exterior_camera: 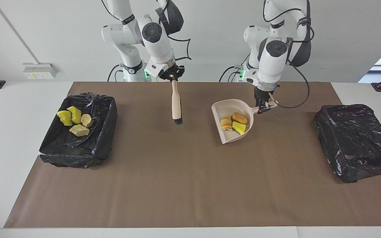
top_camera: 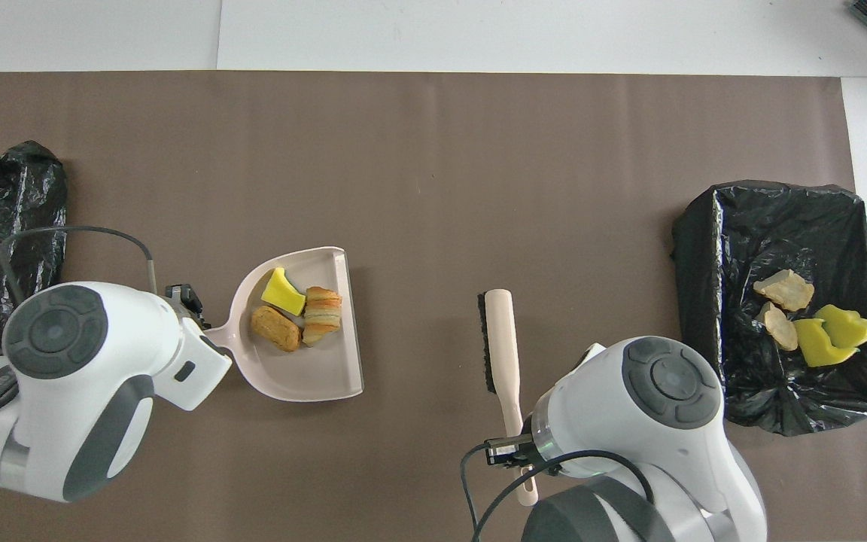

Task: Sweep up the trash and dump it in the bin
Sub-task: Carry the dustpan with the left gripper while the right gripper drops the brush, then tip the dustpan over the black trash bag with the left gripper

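Dumping step: left gripper (exterior_camera: 263, 107) clamps the dustpan (exterior_camera: 232, 127) with 3 trash bits (exterior_camera: 232, 123) mid-frame, seemingly bound for the empty-looking right-edge bin (exterior_camera: 354, 140); right gripper (exterior_camera: 174, 78) grips the brush (exterior_camera: 176, 105).

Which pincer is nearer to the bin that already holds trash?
Right. The right pincer, shut on the hand brush, hangs beside the trash-filled bin. The left pincer, holding the dustpan by its handle, is toward the other black bin.

Two glossy white arms (exterior_camera: 154, 36) with rounded segments, dark grey joint bands and round grey end caps ringed with push-buttons, black cables looping alongside, small black two-finger grippers, green lights glowing near the bases
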`<state>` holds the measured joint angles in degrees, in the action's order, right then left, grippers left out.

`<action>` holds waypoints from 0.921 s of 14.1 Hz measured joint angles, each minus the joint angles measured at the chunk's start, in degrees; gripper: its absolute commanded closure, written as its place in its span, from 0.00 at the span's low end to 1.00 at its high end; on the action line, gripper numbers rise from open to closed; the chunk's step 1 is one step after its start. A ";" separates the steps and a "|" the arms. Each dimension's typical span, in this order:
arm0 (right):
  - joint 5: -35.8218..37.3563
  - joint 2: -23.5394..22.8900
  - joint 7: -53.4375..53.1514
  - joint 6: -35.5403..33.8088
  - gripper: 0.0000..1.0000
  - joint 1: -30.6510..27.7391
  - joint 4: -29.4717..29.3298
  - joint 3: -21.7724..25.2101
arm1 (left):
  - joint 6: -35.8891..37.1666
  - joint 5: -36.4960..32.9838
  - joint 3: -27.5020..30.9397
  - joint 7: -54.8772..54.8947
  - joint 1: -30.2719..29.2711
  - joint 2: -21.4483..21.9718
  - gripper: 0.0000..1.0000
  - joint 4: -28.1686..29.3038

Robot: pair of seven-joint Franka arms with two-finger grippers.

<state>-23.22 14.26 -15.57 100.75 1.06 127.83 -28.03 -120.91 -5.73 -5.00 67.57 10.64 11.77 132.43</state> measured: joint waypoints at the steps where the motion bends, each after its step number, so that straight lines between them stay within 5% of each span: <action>1: 0.03 -0.02 -0.10 0.01 1.00 0.33 0.11 -0.22 | 0.05 0.00 0.16 3.27 -3.64 1.18 1.00 0.27; 6: 0.71 -2.78 -11.56 6.61 1.00 8.71 0.47 -0.98 | -1.01 0.32 0.87 16.28 -24.02 0.97 1.00 -2.56; 13: 9.40 -16.76 -25.69 18.19 1.00 20.46 -2.05 -1.24 | 2.62 0.05 1.01 33.27 -40.05 -16.53 1.00 -29.91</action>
<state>-13.82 -2.50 -41.26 118.93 21.52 125.78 -29.28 -118.28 -5.68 -4.00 100.84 -29.40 -4.76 102.52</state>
